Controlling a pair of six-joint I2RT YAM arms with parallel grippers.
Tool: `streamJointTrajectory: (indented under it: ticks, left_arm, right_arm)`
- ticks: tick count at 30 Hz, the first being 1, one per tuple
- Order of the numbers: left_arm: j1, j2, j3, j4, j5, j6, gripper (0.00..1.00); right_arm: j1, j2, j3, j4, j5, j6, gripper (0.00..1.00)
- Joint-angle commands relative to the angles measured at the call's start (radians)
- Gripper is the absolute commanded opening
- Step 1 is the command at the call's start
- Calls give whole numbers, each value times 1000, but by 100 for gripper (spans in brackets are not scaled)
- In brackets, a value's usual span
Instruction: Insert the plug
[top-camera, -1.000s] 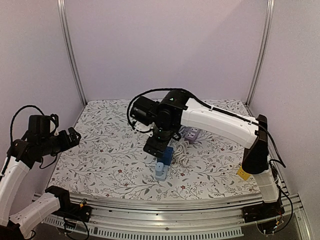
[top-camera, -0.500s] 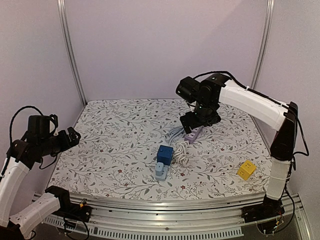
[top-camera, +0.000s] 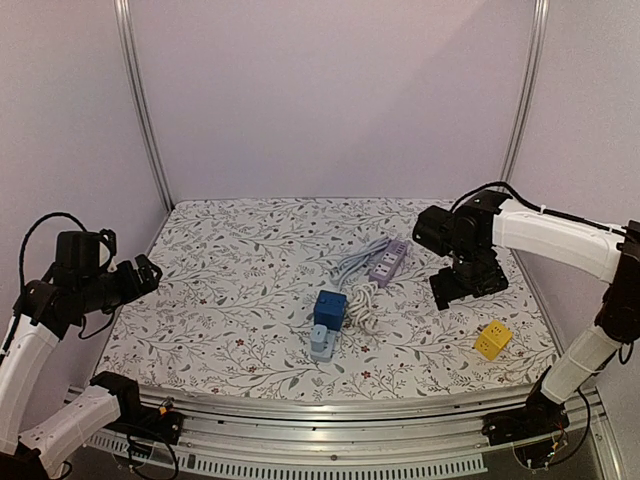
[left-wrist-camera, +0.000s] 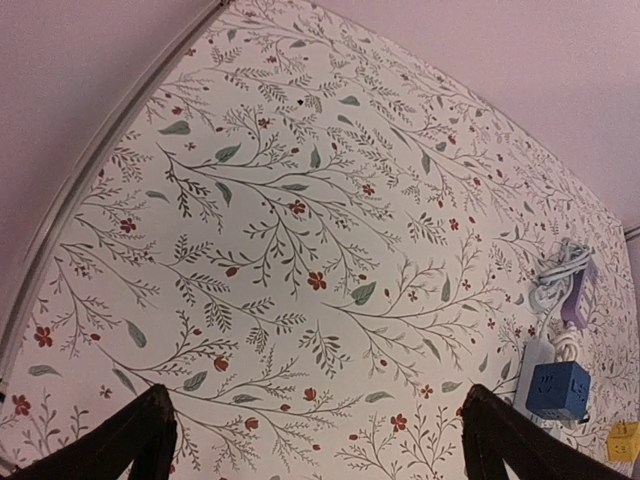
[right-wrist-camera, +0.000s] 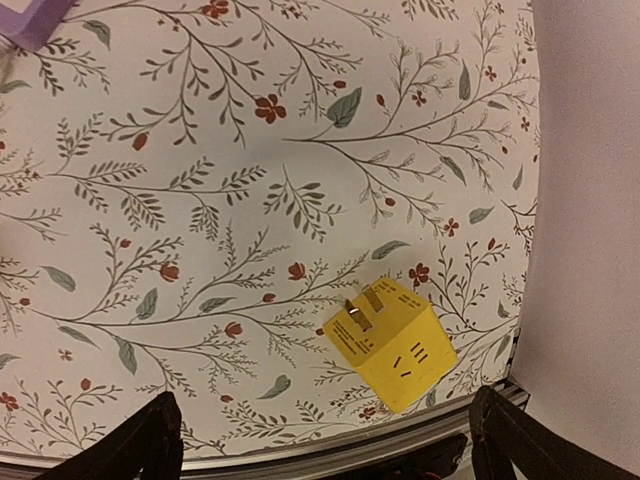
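Note:
The plug, a yellow cube (top-camera: 492, 340) (right-wrist-camera: 390, 345), lies near the front right corner of the mat with its two metal prongs turned sideways. My right gripper (top-camera: 468, 288) (right-wrist-camera: 322, 450) hangs open just behind and left of it, nothing between its fingers. A purple power strip (top-camera: 388, 262) (left-wrist-camera: 578, 300) lies mid-mat with a coiled white cable (top-camera: 360, 295). A blue cube (top-camera: 328, 310) (left-wrist-camera: 560, 390) sits on a pale grey strip (top-camera: 322, 343). My left gripper (top-camera: 150, 272) (left-wrist-camera: 315, 445) is open above the mat's left edge, far from all of these.
The floral mat (top-camera: 230, 300) ends at a metal rail (top-camera: 330, 408) along the front. Purple walls and corner posts (top-camera: 140, 100) enclose the back and sides. The yellow cube lies close to the mat's front edge (right-wrist-camera: 300, 455) and the right wall (right-wrist-camera: 590, 200).
My right arm has swung from above the blue cube, past the purple strip, to the right side near the yellow cube. The left arm has not moved.

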Motion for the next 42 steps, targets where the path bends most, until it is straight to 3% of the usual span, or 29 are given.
streamJointTrajectory:
  ticks: [1,11,21,28,37,42]
  left_arm:
    - [-5,-11,-15,5,8,11,100]
    - [-4,-23,-14,5,12,23,100]
    - [-4,-28,-12,3,15,29,100]
    - [-5,-26,-15,2,19,30,100]
    - [-5,-20,-14,6,20,31,100]
    - [-5,-18,-15,5,18,31,100]
  right_arm:
    - [-73,-29,-107,6,10,-1,99]
    - [-138,127,-131,-23,9,-171,99]
    - [-182,247,-124,19,-164,-386,99]
    - [-277,255,-137,31,-224,-415,99]
    - [-294,284,-150,4,-209,-405,99]
    - [-295,318,-151,-4,-190,-395,93]
